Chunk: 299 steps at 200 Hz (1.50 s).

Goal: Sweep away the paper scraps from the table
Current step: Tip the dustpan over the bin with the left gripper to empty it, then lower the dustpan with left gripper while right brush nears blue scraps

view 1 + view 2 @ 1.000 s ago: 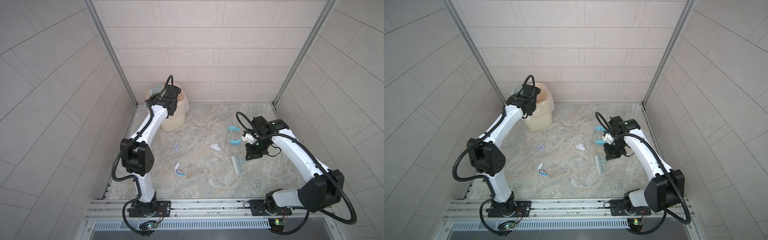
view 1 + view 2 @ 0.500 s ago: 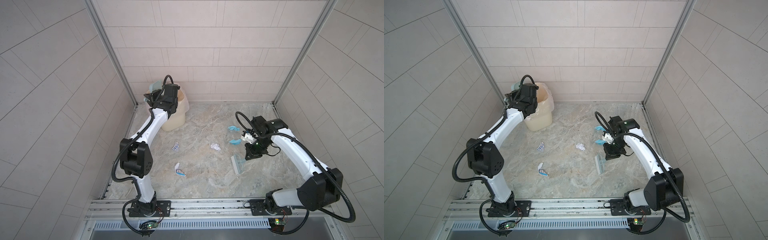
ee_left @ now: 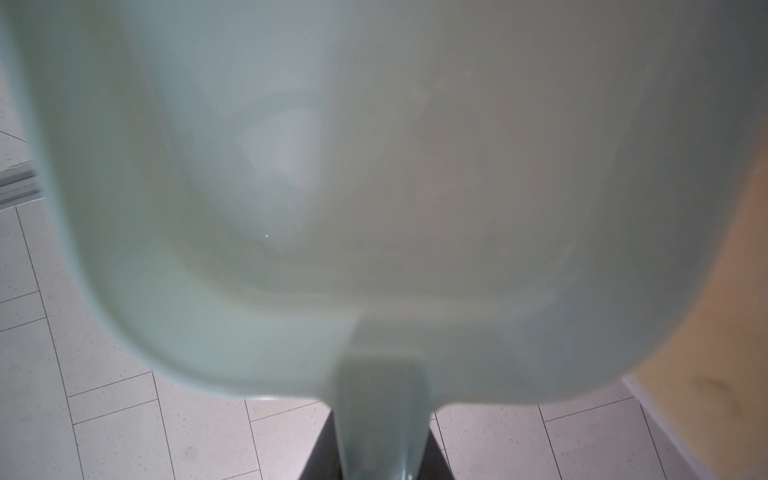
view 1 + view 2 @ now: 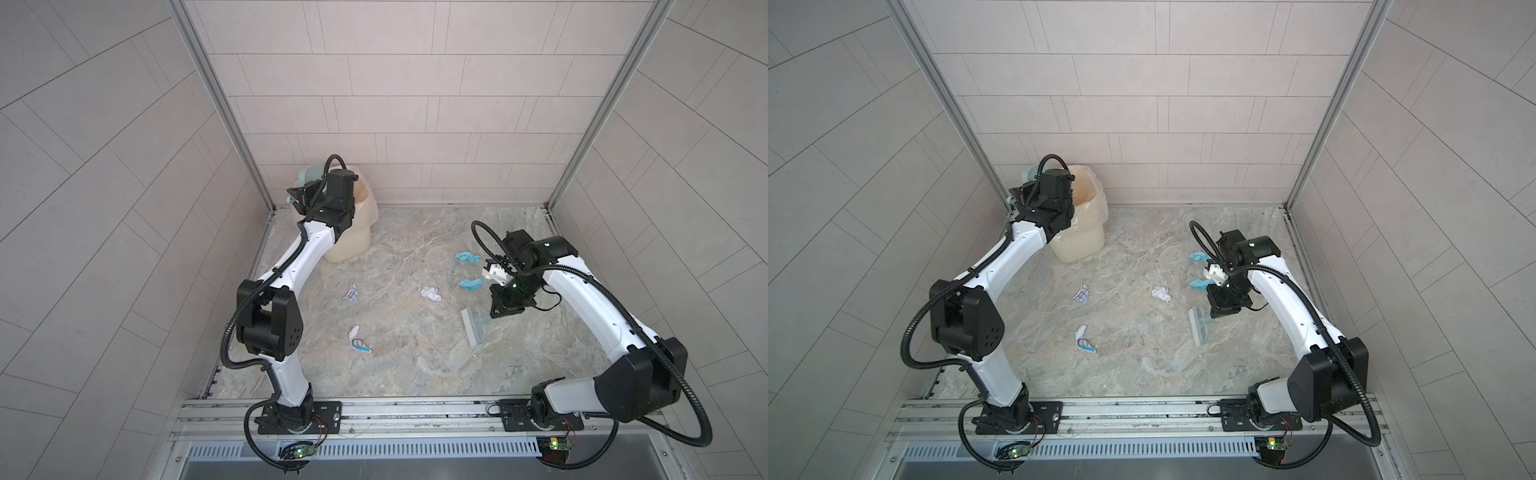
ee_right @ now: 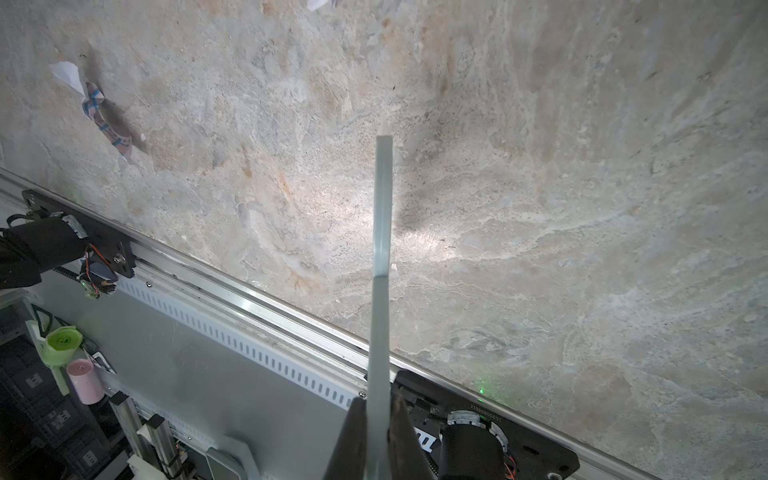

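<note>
Five paper scraps: loose on the table, none inside the sweep tools as far as visible.
Scrap spread: two light blue at the far right, just beside the right wrist; one white ball at the middle; one grid-print piece left of the middle; one white-and-blue piece nearer, left of centre.
Left gripper: fingers clamped on the handle of the dustpan, one dark finger on each side.
Dustpan place: far left corner, raised at the far left rim of the bin (pan interior too blurred in the wrist view to tell any contents).
Right gripper: fingers pinching the thin handle of the brush.
Brush place: right of the middle, bristle head to the near left of the gripper, low over bare table; contact with the surface not clear.
Brush to scraps: white ball and nearer light blue piece near, on the far side of the head; not touching.
Bin: cream, lined with a clear bag, on the table in the far left corner.
</note>
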{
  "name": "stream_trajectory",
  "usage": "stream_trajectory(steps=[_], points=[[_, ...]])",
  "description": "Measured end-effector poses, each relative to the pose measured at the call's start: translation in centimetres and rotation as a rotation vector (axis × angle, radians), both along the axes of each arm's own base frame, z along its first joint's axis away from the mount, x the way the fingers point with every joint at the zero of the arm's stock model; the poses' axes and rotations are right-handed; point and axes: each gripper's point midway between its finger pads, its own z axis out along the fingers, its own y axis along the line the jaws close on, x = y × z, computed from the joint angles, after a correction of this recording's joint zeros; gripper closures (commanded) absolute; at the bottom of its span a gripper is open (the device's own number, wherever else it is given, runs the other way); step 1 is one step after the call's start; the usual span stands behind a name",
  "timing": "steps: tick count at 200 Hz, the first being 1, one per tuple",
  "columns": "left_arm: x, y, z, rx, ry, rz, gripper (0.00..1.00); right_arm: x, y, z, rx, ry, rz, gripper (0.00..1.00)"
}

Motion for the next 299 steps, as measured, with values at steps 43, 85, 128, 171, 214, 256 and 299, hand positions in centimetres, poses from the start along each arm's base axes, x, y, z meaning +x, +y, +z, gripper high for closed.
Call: stream_trajectory(steps=[43,85,128,171,214,256,299], points=[[0.0,-0.1,-0.1,-0.012,-0.018,-0.003,1.00,0.0,0.0,0.0,-0.001,-0.001,0.000,1.00],[-0.9,-1.5,1.9,-0.143,-0.130,-0.038,1.00,0.9,-0.6,0.5,-0.043,-0.038,0.012,1.00],[-4.3,-5.8,4.3,-0.401,-0.278,-0.146,1.00,4.0,-2.0,2.6,-0.147,-0.164,0.023,1.00],[-8.1,-12.5,0.2,-0.682,-0.231,-0.259,1.00,7.6,-3.3,4.0,-0.313,-0.321,0.085,1.00],[-13.0,-17.9,-10.0,-0.916,0.009,-0.244,1.00,10.9,-2.3,4.2,-0.484,-0.485,0.251,1.00],[-18.2,-19.8,-18.7,-1.060,0.238,-0.120,1.00,12.4,-1.4,2.5,-0.623,-0.560,0.432,1.00],[-22.7,-21.2,-23.6,-1.171,0.376,-0.043,1.00,13.4,-1.4,0.6,-0.707,-0.548,0.544,1.00]])
